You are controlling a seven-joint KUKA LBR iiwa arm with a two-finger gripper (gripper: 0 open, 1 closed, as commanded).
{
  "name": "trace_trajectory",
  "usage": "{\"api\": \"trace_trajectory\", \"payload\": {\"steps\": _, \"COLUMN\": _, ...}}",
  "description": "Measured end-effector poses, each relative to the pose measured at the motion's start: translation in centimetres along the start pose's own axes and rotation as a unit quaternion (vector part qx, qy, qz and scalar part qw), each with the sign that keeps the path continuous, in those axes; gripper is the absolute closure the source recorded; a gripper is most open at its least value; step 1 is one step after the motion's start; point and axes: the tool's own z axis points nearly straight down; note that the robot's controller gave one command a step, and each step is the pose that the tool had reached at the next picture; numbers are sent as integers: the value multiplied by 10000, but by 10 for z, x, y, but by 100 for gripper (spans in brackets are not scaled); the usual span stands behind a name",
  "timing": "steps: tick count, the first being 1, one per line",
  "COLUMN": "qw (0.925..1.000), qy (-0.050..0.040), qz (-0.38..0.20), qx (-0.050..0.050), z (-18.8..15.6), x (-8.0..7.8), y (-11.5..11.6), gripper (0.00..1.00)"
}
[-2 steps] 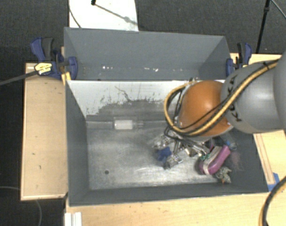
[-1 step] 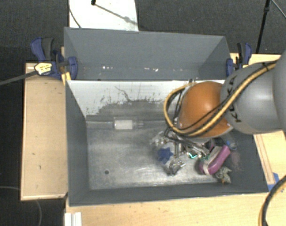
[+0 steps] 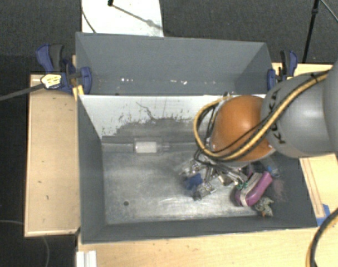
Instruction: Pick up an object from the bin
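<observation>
- Camera view from above: a grey metal bin (image 3: 93,171) with a scuffed floor. The arm enters from the right of the frame, and its orange wrist cover (image 3: 238,128), wrapped in looped cables, hangs over the bin's right half.
- The gripper (image 3: 205,178) sits low over the floor, right of centre, just under the orange cover. Whether it is clenched or released cannot be told, as its tip merges with the small things there.
- A small blue object (image 3: 192,182) lies at the gripper's tip, on its left. Whether the two touch cannot be told.
- A purple elongated object (image 3: 258,187) lies tilted at lower right, near the gripper, with a small dark piece (image 3: 263,207) just below it.
- A pale clear cylinder (image 3: 146,147) lies on its side, well apart at centre left.
</observation>
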Motion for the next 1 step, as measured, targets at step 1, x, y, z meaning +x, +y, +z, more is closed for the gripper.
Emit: {"api": "trace_trajectory", "payload": {"steps": 1, "qw": 9984, "qy": -6, "qz": -566, "qx": 9, "z": -152, "x": -13, "y": -17, "gripper": 100}}
